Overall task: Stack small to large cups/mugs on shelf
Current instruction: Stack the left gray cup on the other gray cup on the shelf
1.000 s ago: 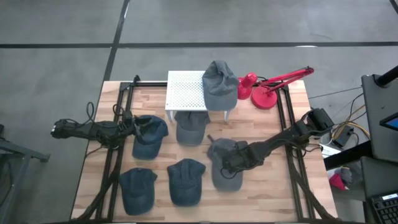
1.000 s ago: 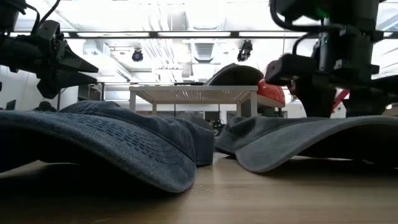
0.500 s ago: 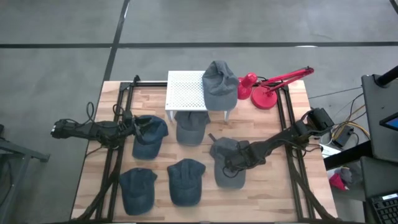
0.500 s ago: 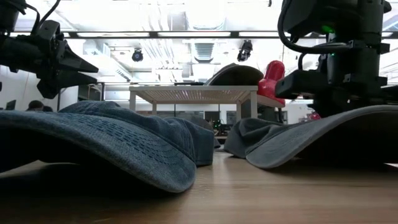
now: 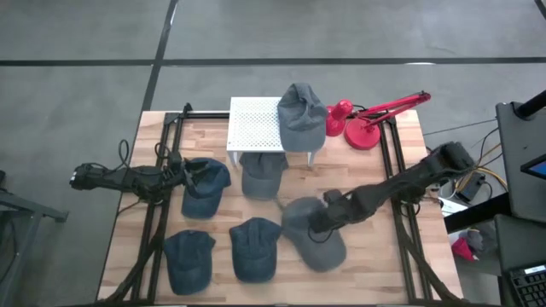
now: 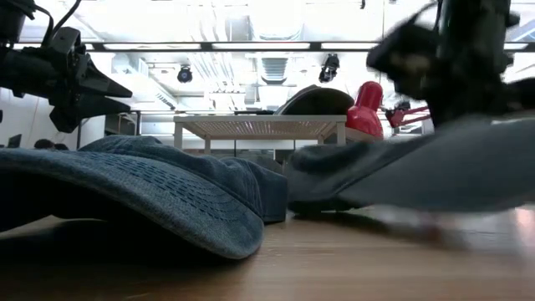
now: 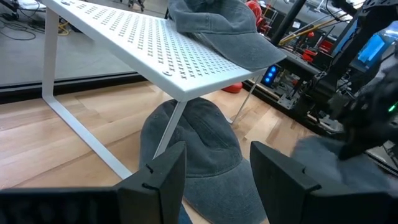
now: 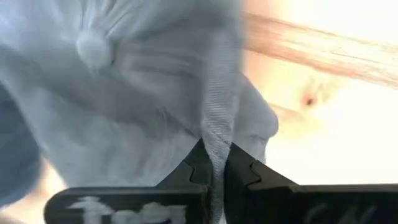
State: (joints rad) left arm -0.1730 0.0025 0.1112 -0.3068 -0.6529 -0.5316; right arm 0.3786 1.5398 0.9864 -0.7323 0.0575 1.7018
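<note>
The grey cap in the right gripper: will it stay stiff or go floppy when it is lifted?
Probably floppy: the right gripper pinches a thin fold of the grey cap, so the fabric bunches easily. Its brim likely sags in the low view. It seems light, hanging from one small pinch.

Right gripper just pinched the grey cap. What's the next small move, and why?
Probably lift it straight up. The right gripper is shut on a fold of the grey cap, which still lies low over the table, and the shelf stands higher.
</note>
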